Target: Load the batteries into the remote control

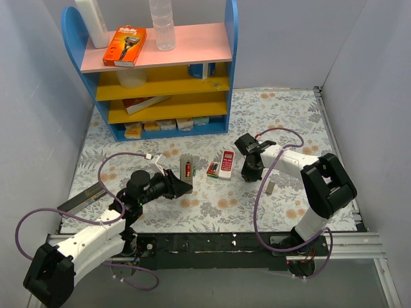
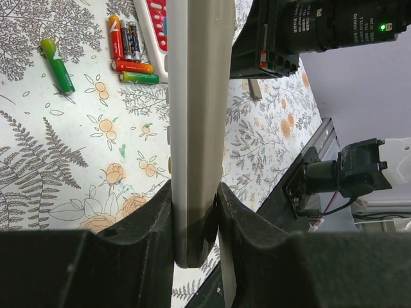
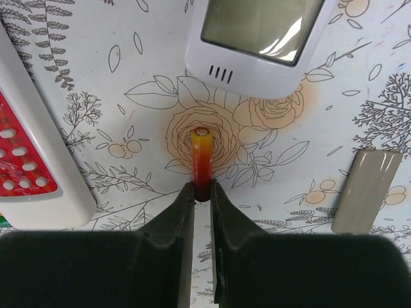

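While the left jaws are clamped on the remote (image 2: 199,128), the battery (image 3: 202,157), clamped by its tip in the right jaws, may be dropped.

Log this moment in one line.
left gripper: shut on remote | right gripper: shut on battery | spare batteries: on table

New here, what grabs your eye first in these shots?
The right pincer pinches a red-orange battery over the floral tablecloth, right of centre. The left pincer clamps the grey remote control on edge, left of centre. Loose batteries lie between them beside a red-and-white remote.
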You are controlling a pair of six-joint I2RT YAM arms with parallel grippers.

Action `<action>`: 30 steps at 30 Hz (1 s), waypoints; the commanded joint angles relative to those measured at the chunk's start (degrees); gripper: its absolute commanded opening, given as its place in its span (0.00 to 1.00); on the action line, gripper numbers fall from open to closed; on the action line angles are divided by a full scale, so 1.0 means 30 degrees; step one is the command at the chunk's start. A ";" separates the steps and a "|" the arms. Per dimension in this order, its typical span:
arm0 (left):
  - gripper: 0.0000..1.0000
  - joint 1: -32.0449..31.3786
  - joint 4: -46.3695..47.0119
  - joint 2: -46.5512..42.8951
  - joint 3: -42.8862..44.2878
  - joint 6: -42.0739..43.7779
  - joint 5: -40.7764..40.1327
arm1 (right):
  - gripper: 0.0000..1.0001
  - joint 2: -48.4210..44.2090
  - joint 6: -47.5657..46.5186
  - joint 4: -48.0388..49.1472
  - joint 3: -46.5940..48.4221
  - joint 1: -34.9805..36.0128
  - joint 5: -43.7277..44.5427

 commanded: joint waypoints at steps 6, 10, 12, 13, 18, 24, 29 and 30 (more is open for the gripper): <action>0.00 -0.0133 0.2892 0.0959 0.0151 -0.0595 0.1277 | 0.01 -0.1211 -0.3736 -0.0576 0.1065 0.1214 -0.0018; 0.00 -0.0134 0.4650 0.1545 -0.0200 -0.1180 0.1688 | 0.01 -0.2323 -0.6518 -0.0783 0.2821 0.2296 -0.2089; 0.00 -0.0105 0.5500 0.1985 -0.0376 -0.1503 0.1748 | 0.01 -0.3056 -0.8189 -0.0142 0.3382 0.2445 -0.4140; 0.00 -0.0133 0.5706 0.2218 -0.0435 -0.1620 0.1747 | 0.01 -0.3290 -0.8571 0.0094 0.3878 0.2562 -0.6123; 0.00 -0.0134 0.6995 0.3184 -0.0464 -0.2557 0.1659 | 0.01 -0.3324 -0.9102 -0.0136 0.6515 0.3381 -0.9244; 0.00 -0.0104 0.8430 0.4094 -0.0581 -0.3553 0.1748 | 0.01 -0.1771 -0.8958 -0.1074 0.9827 0.5079 -1.1678; 0.00 -0.0104 0.8784 0.3979 -0.0640 -0.4170 0.1484 | 0.01 -0.0686 -0.7815 -0.1863 1.0795 0.5463 -1.2178; 0.00 -0.0104 0.8813 0.3920 -0.0669 -0.4257 0.1397 | 0.01 -0.0569 -0.7669 -0.1924 1.0913 0.5492 -1.2178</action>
